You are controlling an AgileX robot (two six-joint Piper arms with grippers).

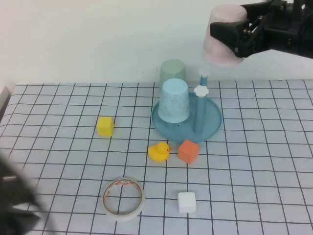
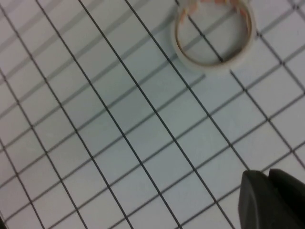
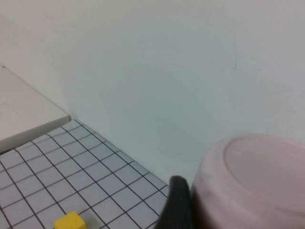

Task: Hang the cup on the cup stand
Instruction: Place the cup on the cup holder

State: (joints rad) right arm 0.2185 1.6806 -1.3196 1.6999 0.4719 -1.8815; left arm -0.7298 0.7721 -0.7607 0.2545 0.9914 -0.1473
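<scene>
Pink cup [image 1: 222, 41], upside down, hangs clamped in the right gripper [image 1: 239, 36] above the cup stand [image 1: 211, 128], while the left gripper [image 2: 267, 200], fingers together, hovers near a tape roll [image 2: 213, 36].

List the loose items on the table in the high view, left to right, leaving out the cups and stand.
Yellow block → tape roll → rubber duck → white cube; the orange block overlaps it in the order.
</scene>
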